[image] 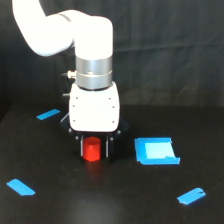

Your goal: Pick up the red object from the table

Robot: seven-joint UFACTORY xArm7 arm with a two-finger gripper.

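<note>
The red object point(92, 149) is a small bright red-orange cylinder standing between the two black fingers of my gripper point(95, 149), at the middle of the black table point(112, 200). One finger point(80, 146) stands at its left and the other finger point(110, 146) at its right, with a sliver of dark gap on each side. I cannot tell whether the fingers press on it or whether its base rests on the table. The white arm comes down from the upper left to the gripper's upper body.
A blue square patch point(156, 151) lies just to the exterior view's right of the gripper. Blue tape strips lie at the left back point(48, 114), front left point(21, 187) and front right point(191, 196). A black curtain backs the table.
</note>
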